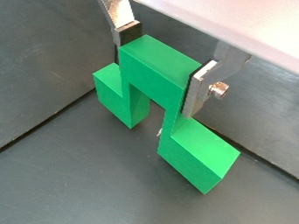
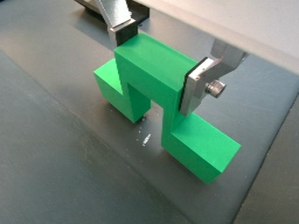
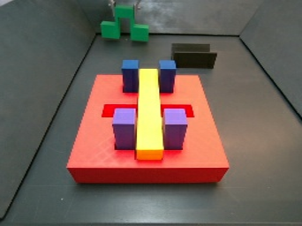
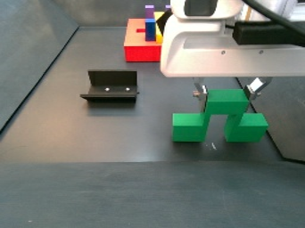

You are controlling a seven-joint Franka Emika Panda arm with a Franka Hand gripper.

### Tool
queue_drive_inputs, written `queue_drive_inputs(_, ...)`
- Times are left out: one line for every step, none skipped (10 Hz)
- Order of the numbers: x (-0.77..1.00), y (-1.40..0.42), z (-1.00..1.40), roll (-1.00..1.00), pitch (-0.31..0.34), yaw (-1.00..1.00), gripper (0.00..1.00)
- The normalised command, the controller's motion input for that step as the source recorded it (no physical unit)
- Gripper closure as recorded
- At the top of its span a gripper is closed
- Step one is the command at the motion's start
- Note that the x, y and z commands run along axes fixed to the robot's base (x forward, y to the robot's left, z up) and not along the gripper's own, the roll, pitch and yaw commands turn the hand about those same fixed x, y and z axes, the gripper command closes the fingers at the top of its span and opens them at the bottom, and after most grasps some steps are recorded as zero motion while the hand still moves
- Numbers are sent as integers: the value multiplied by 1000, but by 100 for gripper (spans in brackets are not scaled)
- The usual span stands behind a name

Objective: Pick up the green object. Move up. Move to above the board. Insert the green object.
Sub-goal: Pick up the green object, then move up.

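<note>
Both wrist views show the tool (image 1: 160, 72) clenched on the green object's (image 1: 158, 70) taller centre block.

White boxy pincer (image 4: 226, 89) body, silver fingers (image 2: 202, 80) w/ screw

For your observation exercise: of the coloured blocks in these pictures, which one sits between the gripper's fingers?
The green object: the gripper straddles its taller centre block on the dark floor. The blue blocks and purple blocks sit on the red board, far away.
</note>
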Motion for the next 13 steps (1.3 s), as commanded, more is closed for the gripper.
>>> queue_drive_inputs(0,0,0,0,0,0,100)
queue_drive_inputs(0,0,0,0,0,0,100)
queue_drive_inputs(0,0,0,0,0,0,100)
queue_drive_inputs(0,0,0,0,0,0,100)
queue_drive_inputs(0,0,0,0,0,0,100)
queue_drive_inputs(0,0,0,0,0,0,100)
queue_drive_inputs(0,0,0,0,0,0,100)
queue_drive_inputs(0,0,0,0,0,0,100)
queue_drive_inputs(0,0,0,0,0,0,100)
queue_drive_inputs(0,0,0,0,0,0,100)
queue_drive_inputs(0,0,833,0,0,0,100)
queue_drive_inputs(-35,-50,849,-19,-5,-9,100)
queue_drive_inputs(-114,-56,642,19,10,-20,100)
